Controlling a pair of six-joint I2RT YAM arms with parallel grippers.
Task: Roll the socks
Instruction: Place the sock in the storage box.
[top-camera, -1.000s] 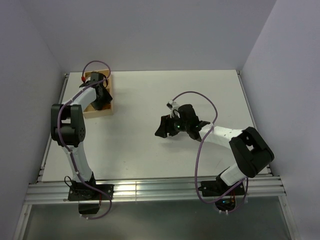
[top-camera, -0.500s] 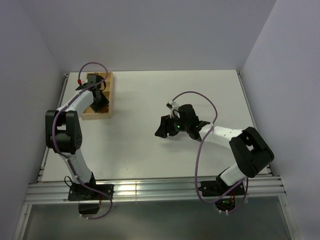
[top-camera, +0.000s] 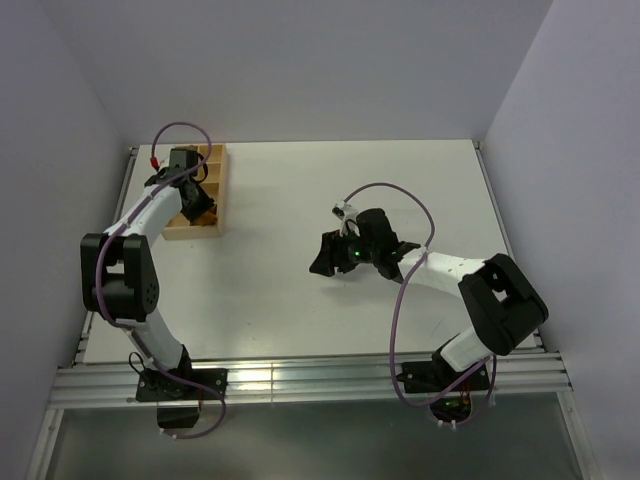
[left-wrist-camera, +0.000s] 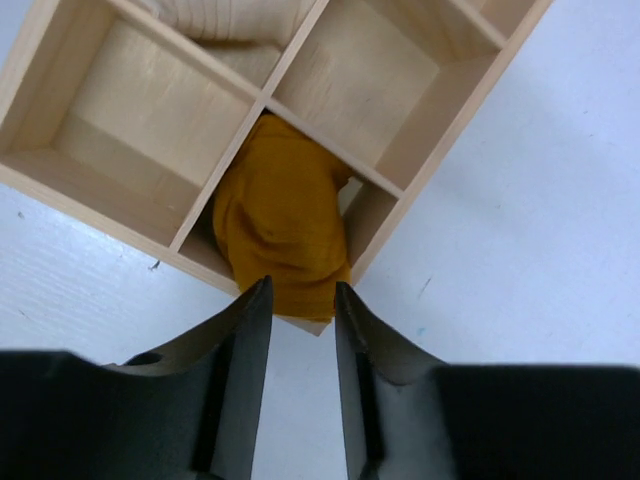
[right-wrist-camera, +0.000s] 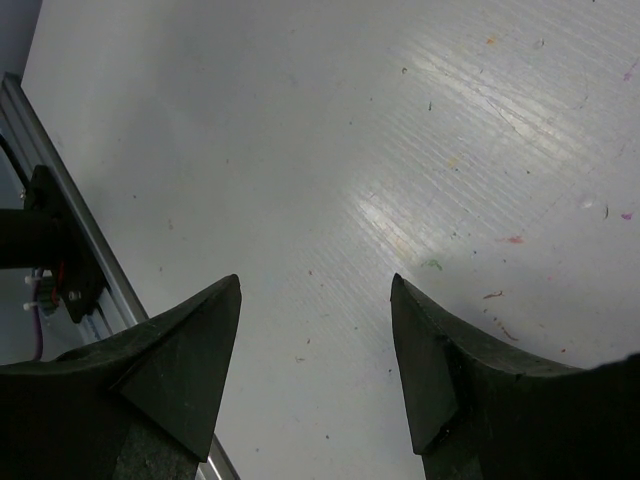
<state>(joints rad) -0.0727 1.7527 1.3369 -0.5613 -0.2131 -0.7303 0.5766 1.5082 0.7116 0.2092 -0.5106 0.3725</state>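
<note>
Socks first: the mustard-orange sock (left-wrist-camera: 280, 220) is bunched into a soft lump inside the wooden divider box (left-wrist-camera: 90, 215). It fills the corner compartment closest to the left gripper (left-wrist-camera: 300, 287). Its lower fold spills over the outer wall of that compartment, right at the box's edge. One cell further in, a pale cream bundle (left-wrist-camera: 225, 15) peeks in at the top of the left wrist view, and the compartments to either side show bare wood.

The left gripper hovers just off that spilling fold, its two black fingers (left-wrist-camera: 245, 350) pointing at the sock. Its jaws stand a narrow gap apart, with white table (left-wrist-camera: 520, 250) showing between them. They grip nothing. Whether the tips actually brush the fabric is too close to call.

From the top camera, the box (top-camera: 212, 190) sits at the far left of the table, with the left arm stretched out over it.

Well apart from all that, near the middle of the table, the right gripper (right-wrist-camera: 315, 280) hangs over bare, speckled white surface (right-wrist-camera: 300, 120). Its jaws are spread wide and empty. A metal rail (right-wrist-camera: 60, 260) along the table's edge shows at the left of the right wrist view. The top camera shows this right gripper (top-camera: 325, 255) low over the tabletop.
</note>
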